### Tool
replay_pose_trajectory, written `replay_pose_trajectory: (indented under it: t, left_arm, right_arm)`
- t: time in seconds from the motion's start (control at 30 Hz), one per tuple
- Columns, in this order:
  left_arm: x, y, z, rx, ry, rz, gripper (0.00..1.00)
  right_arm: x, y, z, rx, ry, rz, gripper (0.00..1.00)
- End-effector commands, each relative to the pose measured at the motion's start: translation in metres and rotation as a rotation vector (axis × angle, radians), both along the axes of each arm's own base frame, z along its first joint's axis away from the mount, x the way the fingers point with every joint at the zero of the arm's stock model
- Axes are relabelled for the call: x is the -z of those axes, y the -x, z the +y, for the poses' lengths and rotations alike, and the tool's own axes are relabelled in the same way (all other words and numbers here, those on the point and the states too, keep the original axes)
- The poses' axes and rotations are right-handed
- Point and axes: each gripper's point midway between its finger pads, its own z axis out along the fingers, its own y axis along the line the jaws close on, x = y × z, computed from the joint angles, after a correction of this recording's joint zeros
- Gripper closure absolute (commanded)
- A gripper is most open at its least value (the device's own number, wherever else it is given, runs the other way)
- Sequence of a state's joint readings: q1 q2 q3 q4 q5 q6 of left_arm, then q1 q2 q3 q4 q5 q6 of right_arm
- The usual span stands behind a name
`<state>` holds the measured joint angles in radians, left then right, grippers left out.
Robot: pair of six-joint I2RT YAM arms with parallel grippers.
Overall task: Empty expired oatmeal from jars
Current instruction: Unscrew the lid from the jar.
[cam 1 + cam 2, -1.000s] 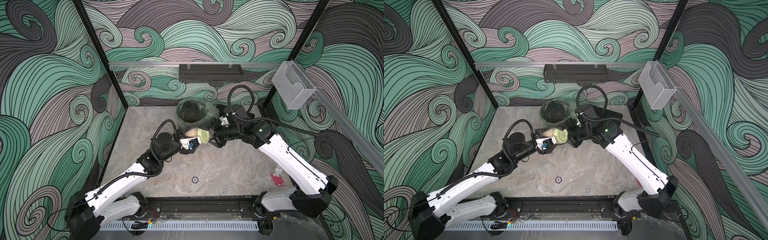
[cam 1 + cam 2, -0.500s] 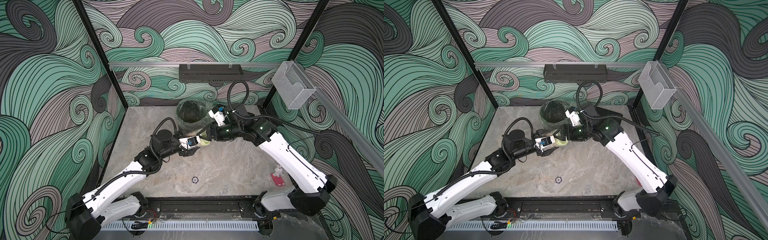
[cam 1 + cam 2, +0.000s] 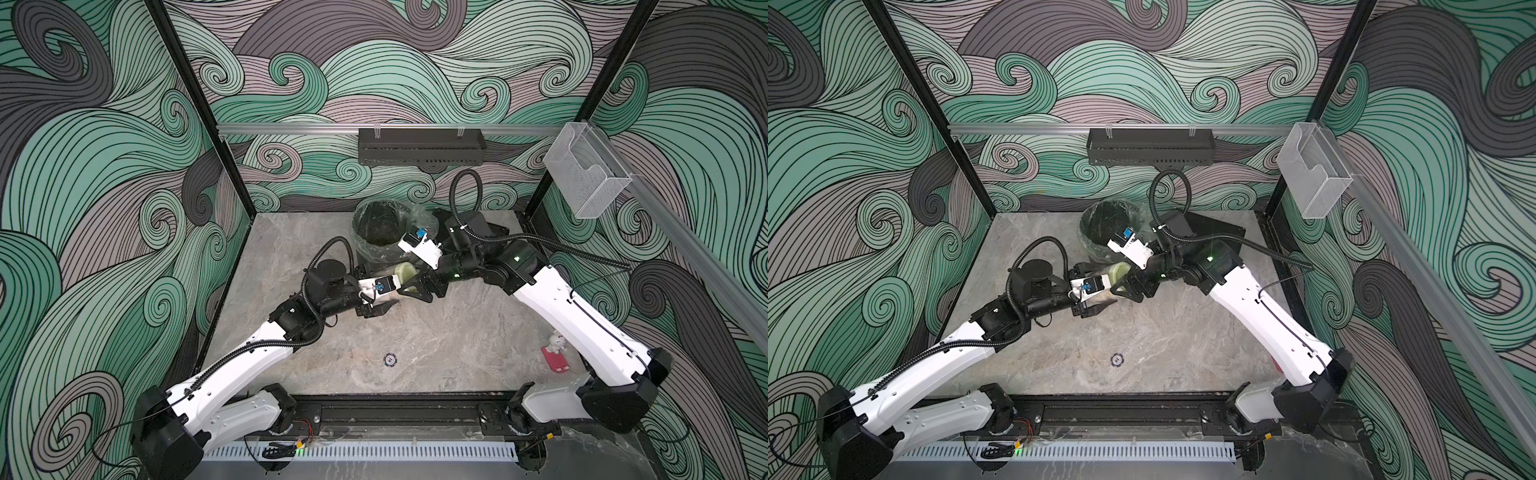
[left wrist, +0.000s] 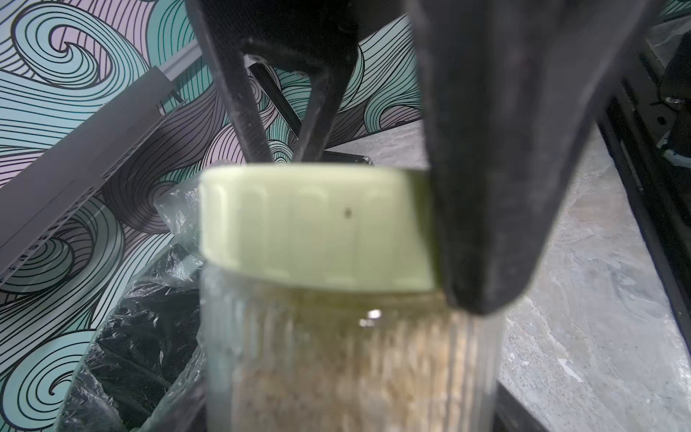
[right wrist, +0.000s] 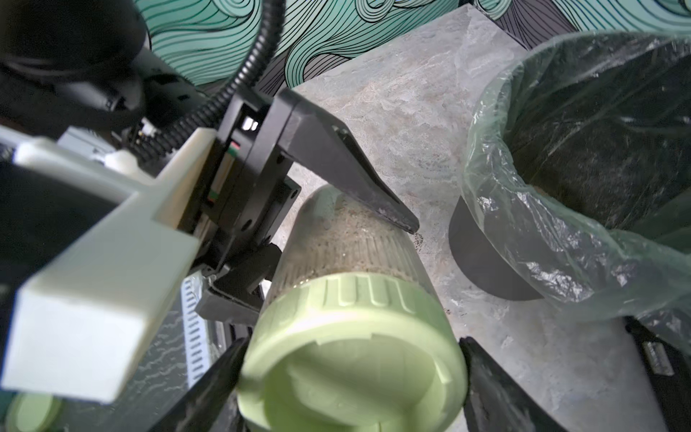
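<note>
A small clear glass jar (image 5: 347, 239) lies on its side above the table, just in front of the bin, with beige oatmeal (image 4: 347, 366) inside. Its pale yellow-green lid (image 3: 405, 272) (image 3: 1119, 272) (image 4: 314, 224) (image 5: 351, 359) sits on its mouth and faces the right arm. My left gripper (image 3: 386, 291) is shut on the jar's glass body; one of its black fingers (image 5: 355, 179) lies along the glass. My right gripper (image 3: 415, 286) (image 5: 351, 377) is shut on the lid, with a finger (image 4: 486, 187) pressed to each side of the rim.
The black round bin (image 3: 380, 224) (image 3: 1106, 220) (image 5: 583, 149), lined with clear plastic, stands right behind the jar near the back wall. A flat black thing (image 3: 1217, 228) lies behind the right arm. A small round chip (image 3: 390, 360) and a red item (image 3: 555, 353) lie near the front.
My right wrist has rolled round with the lid in its jaws, so its white camera mount now points toward the bin. The left gripper and jar have shifted slightly.
</note>
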<state>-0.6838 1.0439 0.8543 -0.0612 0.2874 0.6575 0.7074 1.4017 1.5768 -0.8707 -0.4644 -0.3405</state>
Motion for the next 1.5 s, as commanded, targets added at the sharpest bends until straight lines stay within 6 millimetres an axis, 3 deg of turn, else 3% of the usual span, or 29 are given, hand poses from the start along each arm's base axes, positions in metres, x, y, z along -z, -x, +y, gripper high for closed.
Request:
replay_pose_trajectory:
  t: [0.0,0.13,0.33,0.37,0.47,0.6,0.73,1.07,1.33,1.47]
  left_arm:
    - [-0.106,-0.005,0.002,-0.022,0.226,-0.22,0.99]
    - [-0.105,-0.005,0.003,-0.02,0.225,-0.216,0.99]
    - [-0.102,-0.005,0.003,-0.021,0.22,-0.211,0.99]
    - [-0.102,-0.006,0.003,-0.022,0.221,-0.21,0.99]
    - [-0.1,-0.006,0.004,-0.025,0.218,-0.208,0.99]
    - [-0.1,-0.006,0.003,-0.026,0.22,-0.206,0.99]
    - [-0.098,-0.007,0.003,-0.026,0.217,-0.201,0.99]
    - [-0.095,-0.007,0.003,-0.027,0.203,-0.205,0.99]
    - [-0.095,-0.013,0.005,-0.047,0.184,-0.236,0.99]
    - [-0.099,-0.02,0.009,-0.086,0.178,-0.29,0.99]
  right_arm:
    - [0.02,0.022,-0.009,-0.223,0.103,-0.132,0.63]
    - [0.02,0.017,-0.014,-0.308,0.153,-0.274,0.63]
    - [0.01,0.017,-0.009,-0.349,0.122,-0.306,0.62]
    - [0.009,0.017,-0.009,-0.349,0.117,-0.299,0.57]
    - [0.008,0.018,-0.007,-0.339,0.109,-0.285,0.32]
    - [0.005,0.014,-0.01,-0.324,0.122,-0.31,0.13]
    - [-0.001,0.008,-0.011,-0.305,0.129,-0.345,0.01]
    - [-0.013,-0.012,-0.022,-0.209,0.145,-0.409,0.01]
    - [-0.027,-0.024,-0.051,-0.074,0.141,-0.456,0.01]
    - [-0.041,-0.049,-0.079,0.257,0.132,-0.403,0.01]
